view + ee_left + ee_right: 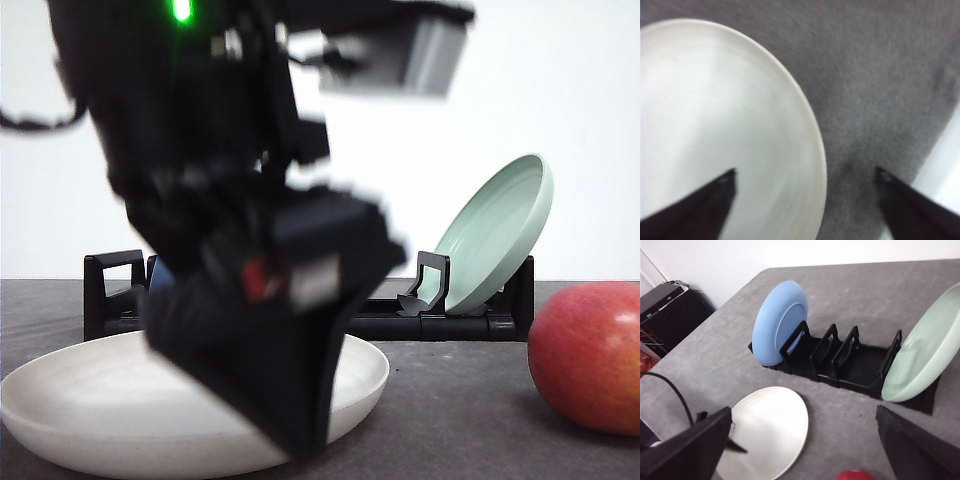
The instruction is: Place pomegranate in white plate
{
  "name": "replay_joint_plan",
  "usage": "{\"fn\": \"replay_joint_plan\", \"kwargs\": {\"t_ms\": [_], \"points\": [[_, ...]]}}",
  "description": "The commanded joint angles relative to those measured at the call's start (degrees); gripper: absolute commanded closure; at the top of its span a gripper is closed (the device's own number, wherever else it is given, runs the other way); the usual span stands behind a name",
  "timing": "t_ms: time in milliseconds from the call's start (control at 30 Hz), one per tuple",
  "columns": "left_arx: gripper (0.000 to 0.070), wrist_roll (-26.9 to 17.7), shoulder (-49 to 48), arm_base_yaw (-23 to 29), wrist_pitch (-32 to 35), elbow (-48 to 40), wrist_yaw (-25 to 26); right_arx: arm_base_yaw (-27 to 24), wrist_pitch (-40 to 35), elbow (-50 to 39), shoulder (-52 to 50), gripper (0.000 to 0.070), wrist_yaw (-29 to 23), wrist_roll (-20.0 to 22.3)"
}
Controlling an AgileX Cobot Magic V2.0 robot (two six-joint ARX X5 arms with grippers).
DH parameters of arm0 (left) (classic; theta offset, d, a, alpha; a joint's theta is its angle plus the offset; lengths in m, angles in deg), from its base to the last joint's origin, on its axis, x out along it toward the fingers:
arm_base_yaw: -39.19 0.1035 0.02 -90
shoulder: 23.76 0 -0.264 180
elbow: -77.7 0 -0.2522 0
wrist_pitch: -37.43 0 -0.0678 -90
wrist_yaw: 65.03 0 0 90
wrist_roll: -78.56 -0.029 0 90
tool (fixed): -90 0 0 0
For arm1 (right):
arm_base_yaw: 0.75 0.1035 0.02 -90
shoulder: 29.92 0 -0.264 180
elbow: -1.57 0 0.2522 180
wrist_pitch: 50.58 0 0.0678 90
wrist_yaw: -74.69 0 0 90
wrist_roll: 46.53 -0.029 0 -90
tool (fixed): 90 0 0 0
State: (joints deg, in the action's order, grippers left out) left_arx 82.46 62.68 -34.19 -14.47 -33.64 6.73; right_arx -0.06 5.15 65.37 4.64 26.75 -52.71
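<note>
The pomegranate (585, 355), red with a yellowish flush, rests on the grey table at the right edge of the front view. A sliver of its red top (855, 475) shows in the right wrist view, between and just below the fingers. The white plate (60, 400) lies flat at the front left, apart from the fruit. My left arm (270, 300), blurred, hangs low over the plate's right half. My left gripper (806, 175) is open and empty, straddling the plate's rim (815, 150). My right gripper (804, 412) is open, high above the table, with the white plate (767, 432) below it.
A black plate rack (840, 360) stands behind the white plate. A blue plate (780, 322) leans at its left end and a pale green plate (925, 350) at its right end. Bare grey table (450, 400) lies between plate and fruit.
</note>
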Motion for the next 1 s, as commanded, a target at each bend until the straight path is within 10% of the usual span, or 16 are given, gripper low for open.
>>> {"fn": "replay_joint_plan", "kwargs": {"t_ms": [0, 367, 967], "points": [[0.005, 3.95, -1.55, -0.72, -1.15, 2.01, -0.41, 0.09, 0.8, 0.96, 0.63, 0.0112, 0.56, -1.83], [0.0063, 15.06, -22.28, -0.8, -5.08, 2.82, 0.0, 7.44, 15.86, 0.96, 11.98, 0.005, -8.61, 0.45], [0.0064, 15.72, -51.88, -0.9, -10.72, 2.82, 4.55, 23.24, 9.64, 0.94, 40.36, 0.0, -28.72, 2.43]]}}
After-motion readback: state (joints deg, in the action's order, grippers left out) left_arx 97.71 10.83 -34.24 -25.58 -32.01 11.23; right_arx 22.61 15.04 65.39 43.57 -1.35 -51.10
